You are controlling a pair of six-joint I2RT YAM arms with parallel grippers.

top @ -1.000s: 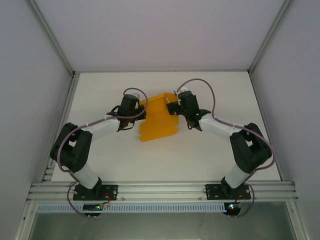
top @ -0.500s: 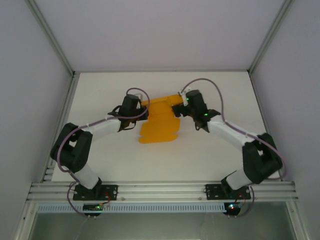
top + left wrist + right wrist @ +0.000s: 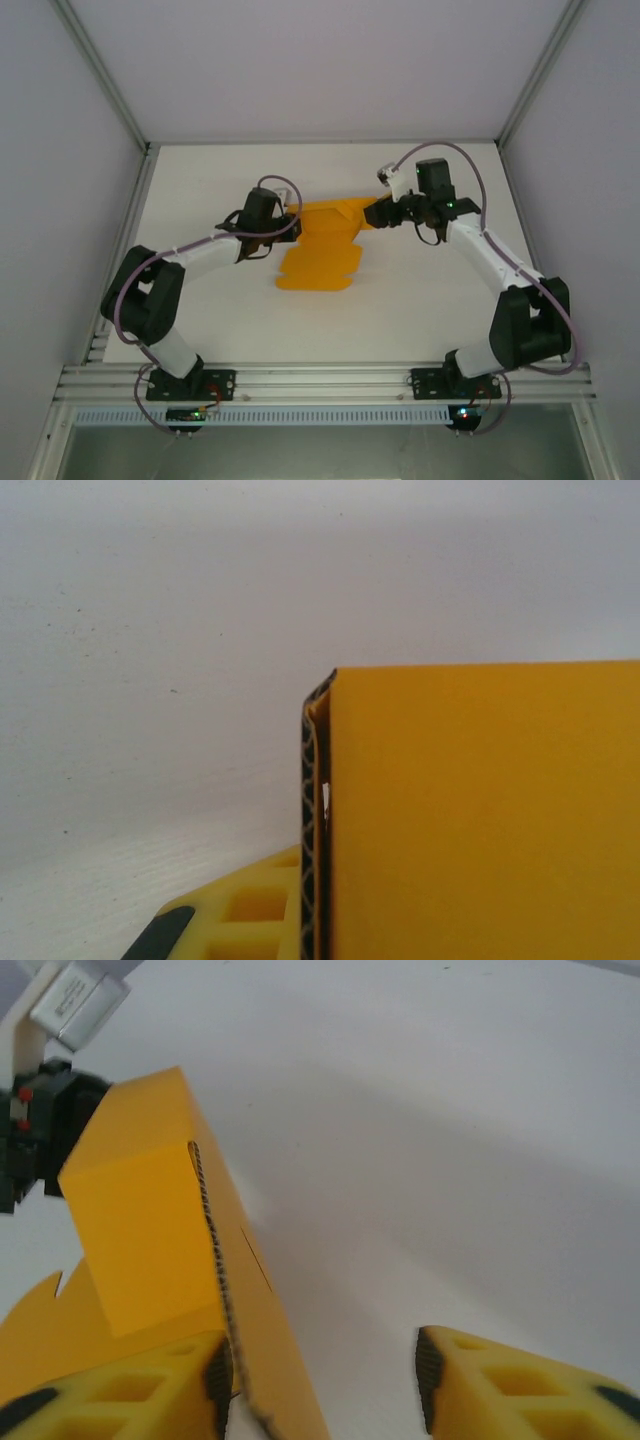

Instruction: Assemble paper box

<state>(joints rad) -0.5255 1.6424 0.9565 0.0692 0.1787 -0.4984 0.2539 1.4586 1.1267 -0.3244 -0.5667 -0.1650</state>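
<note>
The box (image 3: 318, 255) lies open in the middle of the worktop (image 3: 420, 300), between the two arms. Its flat part, with cut tabs, reaches toward the bases. Its far part is folded up, and its long axis runs from left to right, from one arm to the other.

The left fingers (image 3: 245, 920) are closed on the left end of this raised part. In the left wrist view the corrugated edge of the card stands just beside the one finger that shows; the other one is hidden behind the panel.

The right fingers (image 3: 500, 1390) are about half open and hold nothing yet. The right end of the raised part stands between them, on edge. It touches the finger on the left of the right wrist view, and a clear gap remains to the other finger.

I judge that the coming move is a pinch. The card already crosses the closing line, so the far finger only needs to come to it. The thin wall could bend or slip sideways.
</note>
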